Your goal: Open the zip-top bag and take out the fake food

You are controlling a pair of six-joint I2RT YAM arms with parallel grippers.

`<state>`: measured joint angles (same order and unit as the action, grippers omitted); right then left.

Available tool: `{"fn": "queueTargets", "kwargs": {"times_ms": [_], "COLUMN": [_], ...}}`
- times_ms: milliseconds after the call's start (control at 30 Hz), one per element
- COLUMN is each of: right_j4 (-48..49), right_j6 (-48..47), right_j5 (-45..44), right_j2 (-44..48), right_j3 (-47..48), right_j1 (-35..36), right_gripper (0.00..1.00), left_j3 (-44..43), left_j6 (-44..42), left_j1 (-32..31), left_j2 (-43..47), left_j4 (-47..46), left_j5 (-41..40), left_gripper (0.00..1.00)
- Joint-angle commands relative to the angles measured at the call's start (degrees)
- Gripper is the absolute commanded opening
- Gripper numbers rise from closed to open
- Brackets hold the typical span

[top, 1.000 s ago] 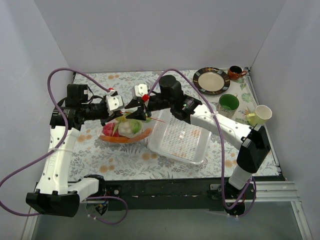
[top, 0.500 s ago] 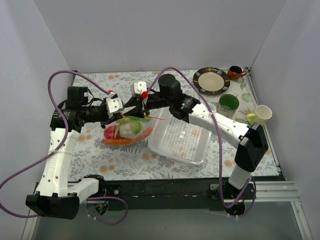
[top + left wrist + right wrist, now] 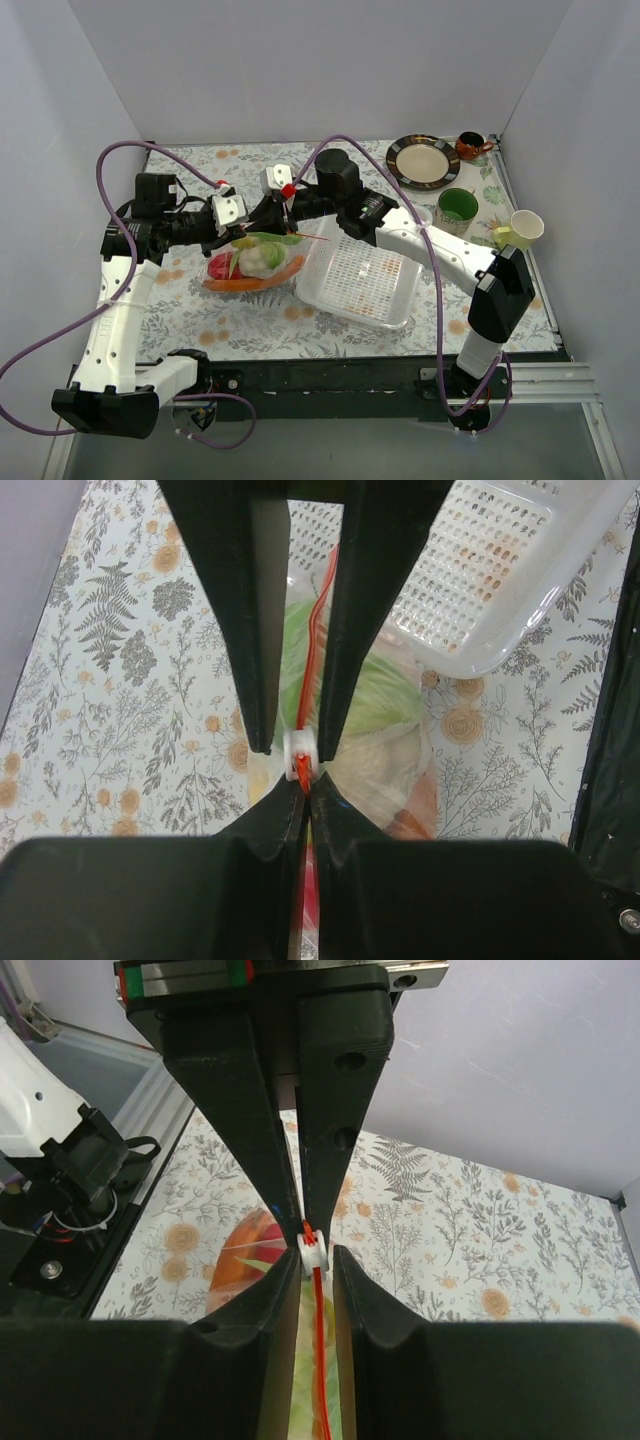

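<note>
The clear zip-top bag (image 3: 250, 264) hangs just above the flowered cloth at centre left, with the fake food inside: a pale cabbage (image 3: 263, 257), a red pepper (image 3: 218, 265) and an orange piece (image 3: 258, 282). My left gripper (image 3: 245, 232) (image 3: 305, 788) is shut on the bag's top edge at the end of the orange-red zip strip (image 3: 315, 650). My right gripper (image 3: 268, 222) (image 3: 315, 1255) faces it from the other side. Its jaws straddle the white zip slider (image 3: 315, 1250) (image 3: 302, 758): one finger touches it and a thin gap shows at the other.
A white perforated tray (image 3: 355, 275) sits just right of the bag. At the back right are a brown-rimmed plate (image 3: 423, 160), a small brown cup (image 3: 470, 147), a green cup (image 3: 457, 207) and a pale paper cup (image 3: 520, 230). White walls enclose the table.
The right gripper's jaws have narrowed around the zip slider. Both grippers and the bag top have barely moved.
</note>
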<state>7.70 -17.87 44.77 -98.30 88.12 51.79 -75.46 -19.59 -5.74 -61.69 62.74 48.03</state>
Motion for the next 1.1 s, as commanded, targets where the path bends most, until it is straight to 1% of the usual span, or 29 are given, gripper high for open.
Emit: {"fn": "queueTargets", "kwargs": {"times_ms": [0,100,333,400,500,667,933,1067], "right_j4": [1.3,0.6,-2.2,-3.0,-5.2,-7.2,-7.4,-7.0], "right_j6": [0.1,-0.5,-3.0,-3.6,-3.7,-4.4,-6.0,-6.2], "right_j5": [0.8,0.5,-0.7,-2.4,-2.3,-1.7,-3.2,-4.6], "right_j2": [-1.0,-0.9,0.1,0.6,0.2,-0.7,-0.4,-0.1], "right_j3": [3.3,3.5,2.8,2.0,2.0,0.7,-4.4,-7.6], "right_j1": [0.2,0.2,0.1,-0.2,-1.7,-4.2,-8.2,-11.1], "right_gripper": [0.20,0.13,0.07,0.05,0.02,0.01,0.01,0.01], "left_j3": [-1.1,-1.1,-0.8,-1.4,-4.1,-10.3,-16.0,-16.5], "left_j6": [0.1,0.1,0.3,-0.4,-0.7,-1.1,-2.5,-3.8], "left_j1": [0.0,0.0,0.0,0.0,0.0,0.0,0.0,0.0], "left_j2": [1.9,2.0,1.8,1.6,0.8,-1.1,-2.2,-2.6], "left_j4": [-2.0,-2.0,-3.1,-3.4,-3.5,-1.0,-0.6,-1.4], "left_j5": [2.8,2.7,1.8,0.8,0.8,1.3,-1.6,-7.0], "left_gripper": [0.00,0.00,0.00,0.00,0.00,0.00,0.00,0.00]}}
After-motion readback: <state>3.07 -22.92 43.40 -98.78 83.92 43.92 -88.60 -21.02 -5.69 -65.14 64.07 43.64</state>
